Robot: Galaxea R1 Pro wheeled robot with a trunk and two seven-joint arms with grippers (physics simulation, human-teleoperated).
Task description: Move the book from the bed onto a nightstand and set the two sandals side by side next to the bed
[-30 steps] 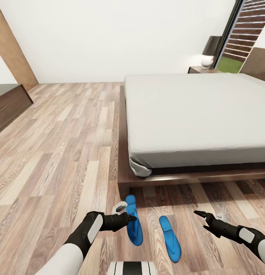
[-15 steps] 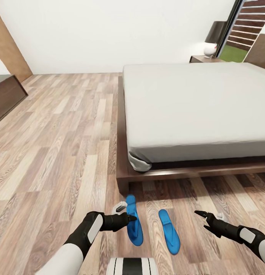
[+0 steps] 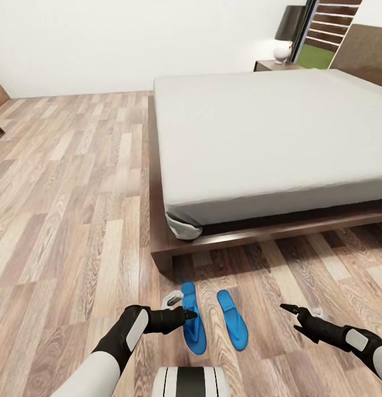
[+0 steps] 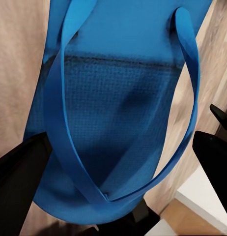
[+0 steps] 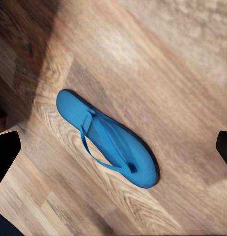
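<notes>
**Left arm carrying one sandal at the foot of the bed; second sandal on the floor**

My left gripper (image 3: 179,310) is pinched on one blue sandal (image 3: 193,324) at its side, and the sandal hangs lengthwise just above the wood floor (image 3: 64,220). In the left wrist view the sandal's strap (image 4: 62,123) and sole sit right between my dark fingers (image 4: 17,187).

The other sandal (image 3: 232,320) lies flat on the floor just beside the held one, roughly parallel, strap up; the right wrist view shows it alone on the boards (image 5: 107,138).

My right gripper (image 3: 294,312) hovers apart from both sandals, fingers spread, holding nothing.

The bed (image 3: 268,132) stands just ahead, frame corner near the sandals. The nightstand (image 3: 274,65) with its lamp (image 3: 284,36) is at the far side by the headboard (image 3: 372,52).
</notes>
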